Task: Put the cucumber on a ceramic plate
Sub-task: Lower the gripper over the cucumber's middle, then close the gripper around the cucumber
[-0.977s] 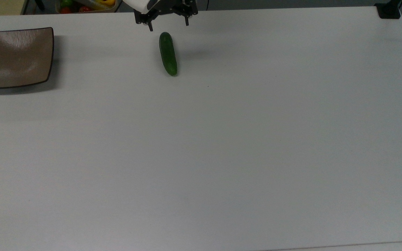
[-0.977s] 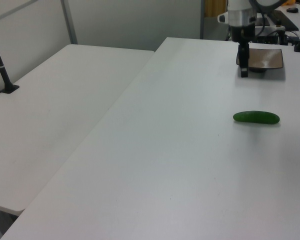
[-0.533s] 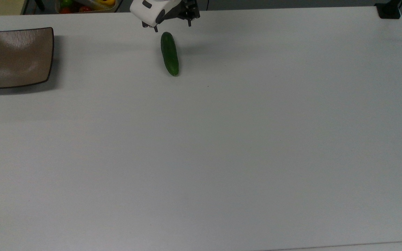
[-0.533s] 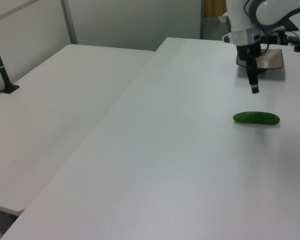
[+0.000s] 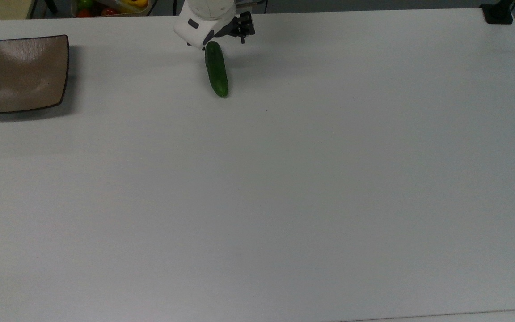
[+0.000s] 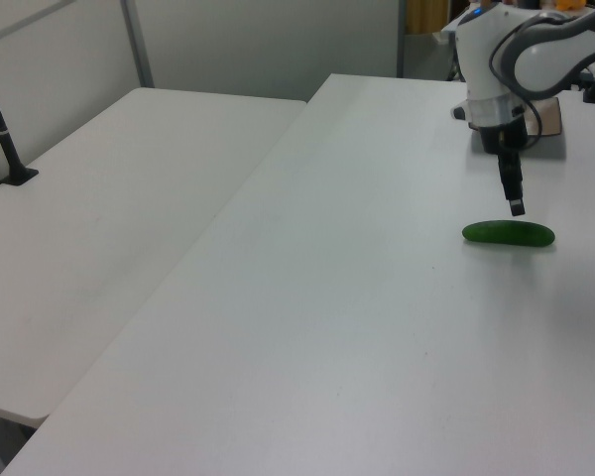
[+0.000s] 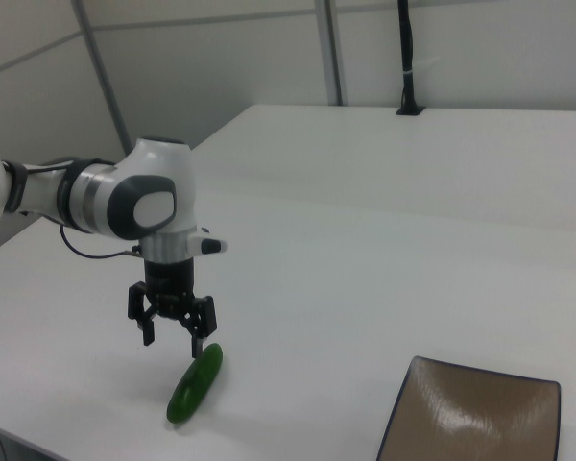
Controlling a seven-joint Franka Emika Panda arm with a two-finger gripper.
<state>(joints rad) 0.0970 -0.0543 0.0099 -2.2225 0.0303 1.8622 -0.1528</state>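
Gripper spread, empty, hovering just above cucumber near one end; long axis crosswise to finger line, plate well apart.

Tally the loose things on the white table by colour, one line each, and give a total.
Green: 1, the cucumber, lying on the table under the gripper.
Taupe-brown: 1, the ceramic plate, with nothing on it.
Total: 2.

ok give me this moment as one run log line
phase: approach | claw: open, above one end of cucumber | cucumber: lying on table, not gripped | ceramic plate: empty, apart from cucumber
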